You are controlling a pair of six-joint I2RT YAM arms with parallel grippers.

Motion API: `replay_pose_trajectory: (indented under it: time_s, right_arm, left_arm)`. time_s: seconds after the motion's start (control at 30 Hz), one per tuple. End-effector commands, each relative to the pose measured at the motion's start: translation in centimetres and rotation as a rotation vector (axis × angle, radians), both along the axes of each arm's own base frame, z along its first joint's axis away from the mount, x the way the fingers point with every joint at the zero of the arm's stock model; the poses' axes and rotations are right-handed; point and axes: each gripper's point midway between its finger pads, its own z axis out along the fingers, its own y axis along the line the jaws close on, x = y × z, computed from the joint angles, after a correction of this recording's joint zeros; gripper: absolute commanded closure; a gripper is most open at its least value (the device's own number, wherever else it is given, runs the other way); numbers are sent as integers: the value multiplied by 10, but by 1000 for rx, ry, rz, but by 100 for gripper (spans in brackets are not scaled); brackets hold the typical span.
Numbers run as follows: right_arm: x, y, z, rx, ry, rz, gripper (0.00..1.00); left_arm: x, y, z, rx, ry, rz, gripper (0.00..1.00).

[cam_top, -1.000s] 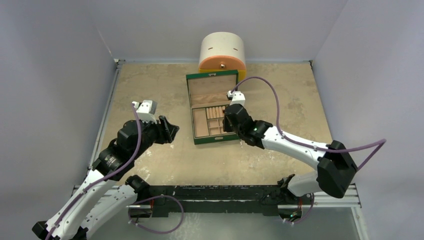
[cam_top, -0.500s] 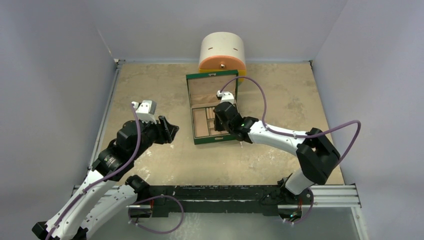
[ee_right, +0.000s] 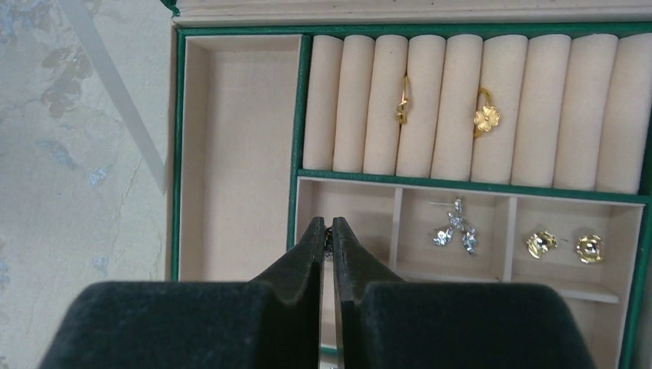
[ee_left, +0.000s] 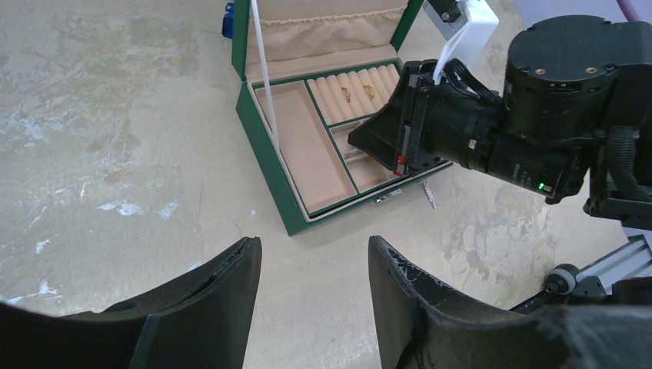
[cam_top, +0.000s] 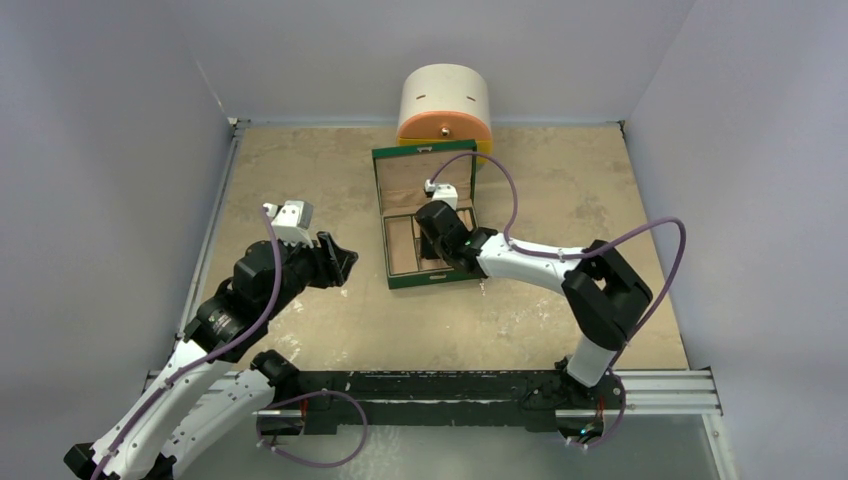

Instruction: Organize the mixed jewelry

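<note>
The green box (cam_top: 425,282) lies open at mid-table, and my right gripper (ee_left: 360,144) is lowered into it. In the right wrist view the right gripper (ee_right: 328,227) is over the front-left small compartment, shut on a tiny dark piece of the mixed jewelry pinched at its tips. Two gold rings (ee_right: 401,100) (ee_right: 486,117) sit in the ring rolls. A silvery cluster (ee_right: 455,227) fills the middle compartment and two gold studs (ee_right: 540,244) lie in the right one. A thin silvery piece (ee_left: 430,194) lies on the table by the box's front. My left gripper (ee_left: 314,257) is open over bare table, left of the box.
A white and orange round container (cam_top: 445,100) stands behind the box. The box lid (ee_left: 330,34) leans back, held by a white strap (ee_left: 265,73). Grey walls close in the table on three sides.
The right arm has swung leftward across the box, from its right side to the front-left compartments. The left arm has not moved.
</note>
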Motion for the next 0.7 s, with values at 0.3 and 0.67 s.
replay_pose_trajectory:
  time_s: [0.3, 0.67]
  right_arm:
    - [14, 7, 23, 43, -52, -56, 81]
    - [-11, -23, 40, 61, -56, -78, 72]
  left_arm:
    - [3, 1, 16, -19, -44, 4, 47]
    - [4, 1, 17, -20, -46, 5, 47]
